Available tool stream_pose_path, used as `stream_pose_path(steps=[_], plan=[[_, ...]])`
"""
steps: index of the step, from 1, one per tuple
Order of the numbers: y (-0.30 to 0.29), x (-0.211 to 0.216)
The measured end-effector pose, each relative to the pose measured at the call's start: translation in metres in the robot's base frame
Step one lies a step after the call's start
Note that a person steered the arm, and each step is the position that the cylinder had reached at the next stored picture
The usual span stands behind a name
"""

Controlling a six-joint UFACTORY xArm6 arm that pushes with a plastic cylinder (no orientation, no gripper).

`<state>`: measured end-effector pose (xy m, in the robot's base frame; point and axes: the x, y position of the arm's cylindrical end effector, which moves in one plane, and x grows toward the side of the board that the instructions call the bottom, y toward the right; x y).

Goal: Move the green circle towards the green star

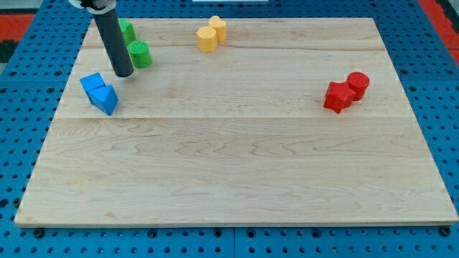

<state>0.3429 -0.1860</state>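
The green round wooden block (140,54) lies at the far left of the pale wooden bench (237,165), just beside the half-hidden green star block (126,30); my tip (123,73) rests beside it, no claw fitted, task nearly complete.

- A pale wooden board (237,165) fills most of the view; its grain runs side to side, with faint seams between planks.
- Around the board on every side lies a blue perforated surface (21,93), dotted with regular rows of small holes; it shows widest toward 9 and 3 o'clock.
- Red patches sit in the corners, one near 10 o'clock (18,14), another near 2 o'clock (441,8).
- Light is even and soft; shadows are short.
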Motion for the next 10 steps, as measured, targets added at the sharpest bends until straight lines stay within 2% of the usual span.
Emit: stream_pose_path(steps=[2,5,7,8,10], plan=[[0.024,-0.001],[0.032,-0.047],[0.037,-0.054],[0.072,-0.057],[0.119,-0.097]])
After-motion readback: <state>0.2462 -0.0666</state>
